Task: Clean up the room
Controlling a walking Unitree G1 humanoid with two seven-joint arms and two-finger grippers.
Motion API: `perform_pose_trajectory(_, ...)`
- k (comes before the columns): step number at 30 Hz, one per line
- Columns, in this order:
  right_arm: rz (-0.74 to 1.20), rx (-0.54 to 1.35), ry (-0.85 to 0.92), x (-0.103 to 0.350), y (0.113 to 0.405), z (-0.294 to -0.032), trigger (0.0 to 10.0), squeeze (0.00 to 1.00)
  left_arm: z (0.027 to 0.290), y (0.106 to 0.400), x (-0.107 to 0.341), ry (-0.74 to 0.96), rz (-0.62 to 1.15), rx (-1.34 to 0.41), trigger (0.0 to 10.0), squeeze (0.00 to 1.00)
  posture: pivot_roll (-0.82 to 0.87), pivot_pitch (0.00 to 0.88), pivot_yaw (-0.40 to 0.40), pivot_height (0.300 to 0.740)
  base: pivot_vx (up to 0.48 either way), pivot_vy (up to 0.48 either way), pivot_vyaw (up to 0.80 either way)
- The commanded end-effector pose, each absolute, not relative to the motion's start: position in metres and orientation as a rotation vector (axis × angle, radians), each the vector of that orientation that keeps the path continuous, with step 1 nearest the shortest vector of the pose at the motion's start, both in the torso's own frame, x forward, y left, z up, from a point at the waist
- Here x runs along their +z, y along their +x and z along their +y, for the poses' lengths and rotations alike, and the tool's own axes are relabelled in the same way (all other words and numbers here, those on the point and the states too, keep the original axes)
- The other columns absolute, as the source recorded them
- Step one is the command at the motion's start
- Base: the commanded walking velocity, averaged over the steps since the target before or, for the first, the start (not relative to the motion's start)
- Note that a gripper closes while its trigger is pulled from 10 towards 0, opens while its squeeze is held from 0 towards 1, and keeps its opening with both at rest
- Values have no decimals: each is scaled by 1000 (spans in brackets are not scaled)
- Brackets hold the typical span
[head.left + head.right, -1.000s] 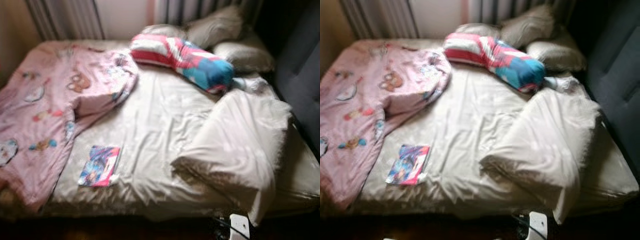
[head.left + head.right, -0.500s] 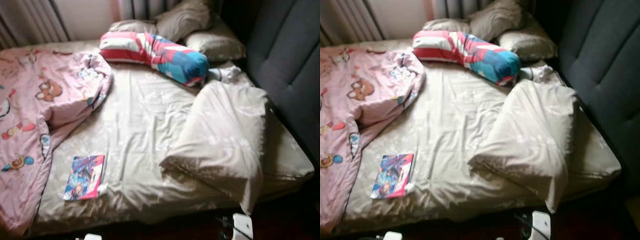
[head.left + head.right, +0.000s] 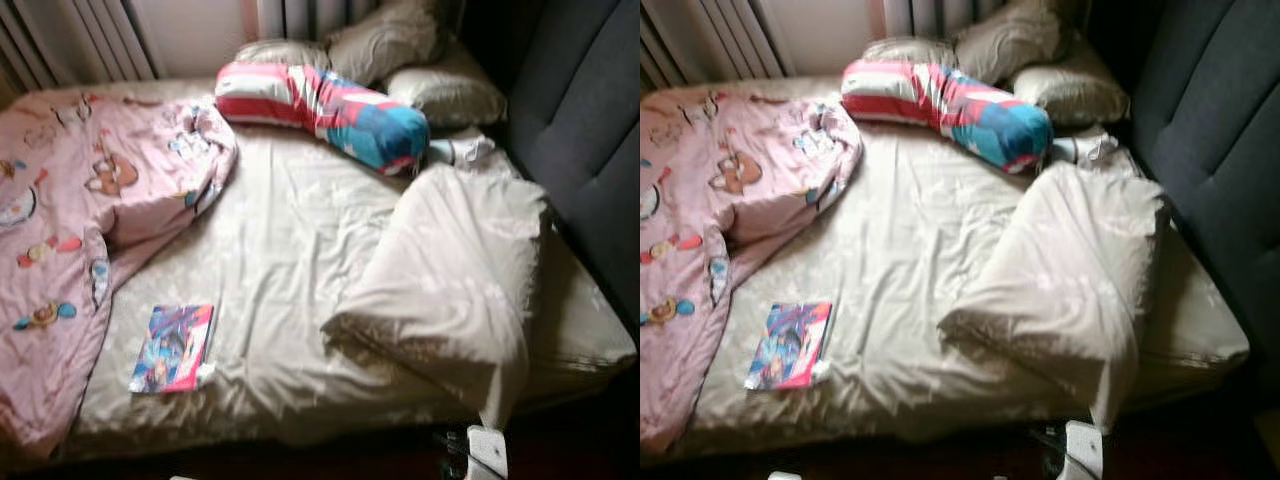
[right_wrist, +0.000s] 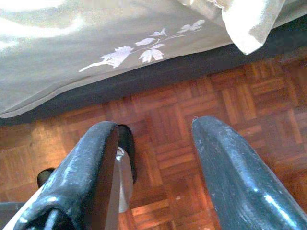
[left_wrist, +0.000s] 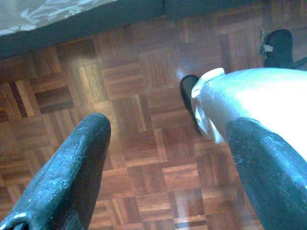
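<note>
An unmade bed stands before me with a beige sheet (image 3: 290, 260). A pink cartoon-print blanket (image 3: 70, 230) is crumpled over its left side. A folded beige duvet (image 3: 450, 280) lies bunched on the right. A colourful book (image 3: 172, 348) rests near the front left edge. A red, white and blue bolster (image 3: 325, 105) lies across the head, with beige pillows (image 3: 445, 95) behind it. My left gripper (image 5: 163, 158) hangs open over the parquet floor. My right gripper (image 4: 153, 158) hangs open above the floor beside the bed's edge.
A dark padded wall panel (image 3: 590, 120) runs along the bed's right side. My white right gripper with a cable (image 3: 487, 450) shows near the front right corner. Curtains (image 3: 70, 40) hang behind the bed. Wooden parquet (image 4: 201, 105) lies below both grippers.
The camera has shifted, first to the right, then slightly back left, so the bed sits differently in view. Nothing on the bed has moved.
</note>
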State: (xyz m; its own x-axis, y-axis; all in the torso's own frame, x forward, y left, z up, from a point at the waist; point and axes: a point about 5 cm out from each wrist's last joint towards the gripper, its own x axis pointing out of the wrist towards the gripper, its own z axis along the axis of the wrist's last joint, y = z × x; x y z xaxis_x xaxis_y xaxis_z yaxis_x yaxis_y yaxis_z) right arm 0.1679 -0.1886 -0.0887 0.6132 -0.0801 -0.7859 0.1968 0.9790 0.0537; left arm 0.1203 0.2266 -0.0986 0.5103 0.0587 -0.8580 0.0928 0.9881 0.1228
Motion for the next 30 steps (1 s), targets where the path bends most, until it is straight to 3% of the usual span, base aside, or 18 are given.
perform_pose_trajectory(1,908,-168,148,-91,164,-188,10000,0,226,109,-102,153,1075,-19,10000,0,-101,167,23,740,0,-251,0)
perform_pose_trajectory(12,871,-163,148,-85,175,-189,10000,0,224,108,-103,142,1074,-20,10000,0,-97,171,8,740,0,-251,0)
perform_pose_trajectory(23,777,-156,144,-78,185,-188,10000,0,224,109,-101,169,1029,-33,10000,0,-107,163,21,740,0,0,0)
perform_pose_trajectory(24,731,-158,149,-74,190,-189,10000,0,214,149,-89,160,909,-50,10000,0,-110,162,24,740,0,0,0)
perform_pose_trajectory(26,673,-153,131,-68,196,-191,10000,0,202,194,-70,149,769,-64,10000,0,-124,152,33,740,0,0,0)
perform_pose_trajectory(30,587,-152,109,-60,203,-194,10000,0,198,217,-54,152,638,-67,10000,0,-138,143,40,740,0,0,0)
